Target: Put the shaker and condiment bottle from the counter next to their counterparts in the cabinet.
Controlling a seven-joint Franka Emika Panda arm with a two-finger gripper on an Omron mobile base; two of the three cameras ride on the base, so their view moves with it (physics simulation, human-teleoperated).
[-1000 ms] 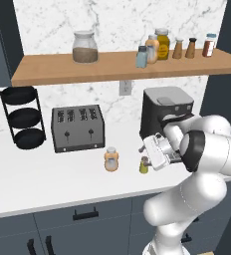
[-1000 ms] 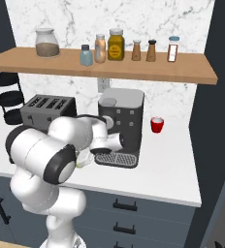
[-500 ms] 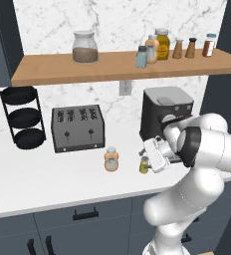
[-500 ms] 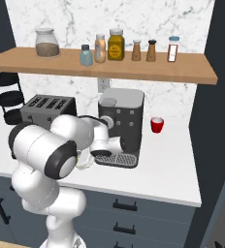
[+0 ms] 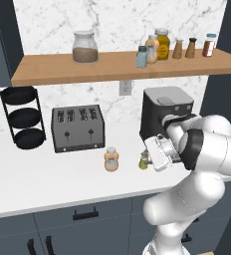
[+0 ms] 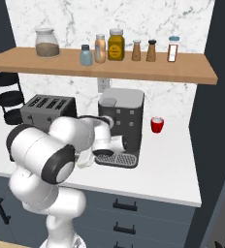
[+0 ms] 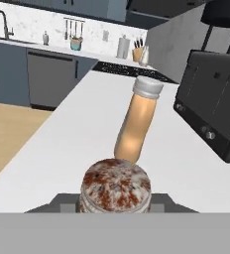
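Shaker (image 5: pixel 144 162) is held just off the counter, right of the condiment bottle (image 5: pixel 111 159), in my gripper (image 5: pixel 148 158). From the right, my arm hides both. Hand view: its speckled cap (image 7: pixel 115 186) sits between my fingers; they're gripping. Small, rigid, probably light and slick; grip the body.

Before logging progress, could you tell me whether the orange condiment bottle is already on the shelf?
No, the condiment bottle stands on the counter.
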